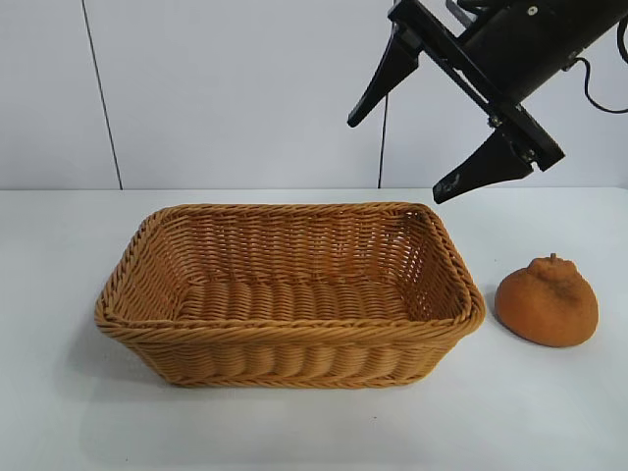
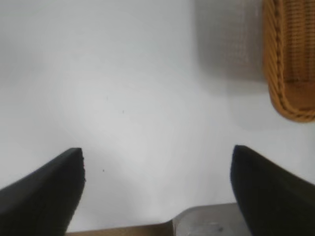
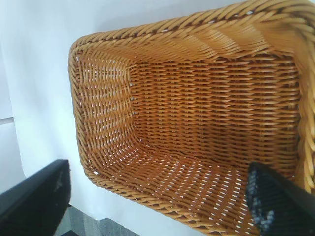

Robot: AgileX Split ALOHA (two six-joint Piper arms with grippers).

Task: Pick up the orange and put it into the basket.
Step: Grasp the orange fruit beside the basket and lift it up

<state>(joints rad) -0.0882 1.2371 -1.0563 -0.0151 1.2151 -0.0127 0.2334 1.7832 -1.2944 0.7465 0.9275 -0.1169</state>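
One orange (image 1: pixel 547 302) just beside basket (image 1: pixel 294 368).

Black right arm (image 1: pixel 530 39), tapered tool (image 1: pixel 397 157), black cable (image 1: pixel 601 93)

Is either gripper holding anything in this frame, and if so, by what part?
Nothing is held. Right gripper hangs open above the basket; left gripper is open over bare table; the orange lies untouched.

One basket (image 1: pixel 294 339), one orange (image 1: pixel 547 302), seemingly two pincers (image 1: pixel 397 162).
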